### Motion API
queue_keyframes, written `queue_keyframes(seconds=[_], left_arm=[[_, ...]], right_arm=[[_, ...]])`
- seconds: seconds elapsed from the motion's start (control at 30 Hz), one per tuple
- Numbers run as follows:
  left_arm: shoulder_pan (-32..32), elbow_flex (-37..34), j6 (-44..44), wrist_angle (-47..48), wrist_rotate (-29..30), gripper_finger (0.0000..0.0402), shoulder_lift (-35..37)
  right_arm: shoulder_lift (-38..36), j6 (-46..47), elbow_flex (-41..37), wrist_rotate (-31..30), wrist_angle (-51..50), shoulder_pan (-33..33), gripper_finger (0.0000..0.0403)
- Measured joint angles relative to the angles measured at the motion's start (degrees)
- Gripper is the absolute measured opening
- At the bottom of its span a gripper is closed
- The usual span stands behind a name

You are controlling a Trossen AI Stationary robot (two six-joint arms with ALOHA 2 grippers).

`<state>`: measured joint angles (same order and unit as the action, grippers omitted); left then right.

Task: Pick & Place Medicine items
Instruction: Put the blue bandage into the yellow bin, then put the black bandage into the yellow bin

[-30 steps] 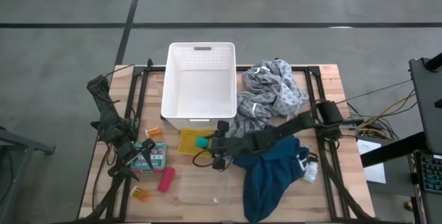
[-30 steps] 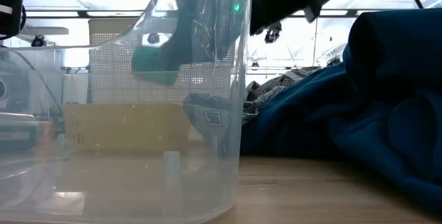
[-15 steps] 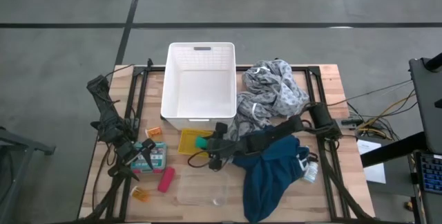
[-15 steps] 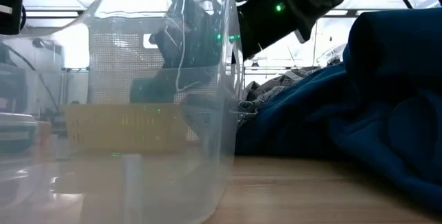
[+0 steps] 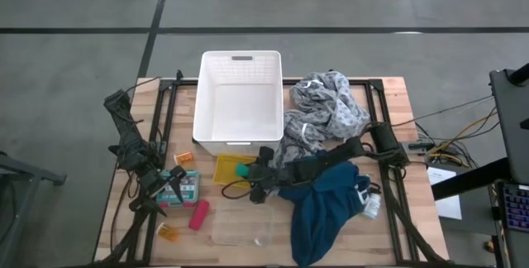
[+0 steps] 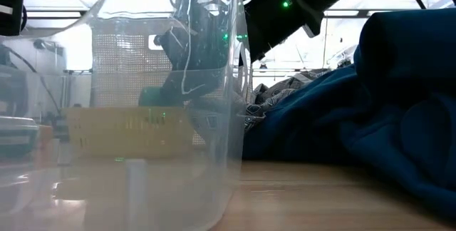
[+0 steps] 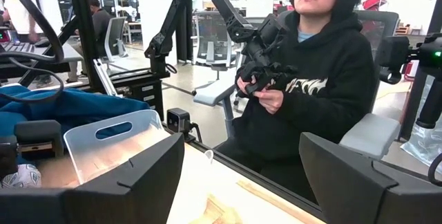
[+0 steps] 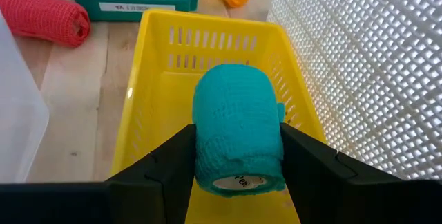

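Observation:
My right gripper (image 5: pixel 246 171) (image 8: pixel 238 141) is shut on a teal-green bandage roll (image 8: pixel 238 124) (image 6: pixel 160 97) over the yellow slotted basket (image 8: pixel 207 44) (image 5: pixel 223 169) in front of the white bin. A pink-red roll (image 5: pixel 198 214), a teal box (image 5: pixel 183 185) and two orange bottles (image 5: pixel 169 233) (image 5: pixel 183 158) lie on the wood at the left. A white bottle (image 5: pixel 370 206) lies against the blue cloth. My left gripper (image 7: pixel 242 175) waits open at the table's left side (image 5: pixel 165 187). My right gripper pinches the teal-green roll by its curved sides (image 8: pixel 200 137) between the two fingers. The fingers slant down from the table's right side, and the roll lies along them with one flat end (image 8: pixel 238 181) facing back. It hangs inside the basket's rim; whether it touches the floor I cannot tell.
The white bin (image 5: pixel 240 102) stands just beyond the yellow basket. A clear plastic container (image 5: pixel 244 228) (image 6: pixel 121 117) sits near the front edge. A grey patterned cloth (image 5: pixel 326 111) and a teal-blue cloth (image 5: pixel 326 202) cover the right half, under my right arm. A person sits at the table's front side.
My right gripper has sunk with the teal-green roll toward the yellow basket and tipped a little further down, then stopped. It has stayed shut on the roll.

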<state>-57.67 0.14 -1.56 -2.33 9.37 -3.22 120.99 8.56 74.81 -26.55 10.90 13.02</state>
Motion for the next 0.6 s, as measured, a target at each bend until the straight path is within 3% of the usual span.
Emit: queue_keyframes(seconds=[0.2,0.6], left_arm=[[0.0,0.0,0.0,0.0,0.0,0.0292,0.0],[0.0,0.0,0.0,0.0,0.0,0.0292,0.0]], right_arm=[[0.0,1.3,0.0,0.1,0.1,0.0,0.0206],[0.0,3.9,0.0,1.0,0.1,-0.3,0.0293]])
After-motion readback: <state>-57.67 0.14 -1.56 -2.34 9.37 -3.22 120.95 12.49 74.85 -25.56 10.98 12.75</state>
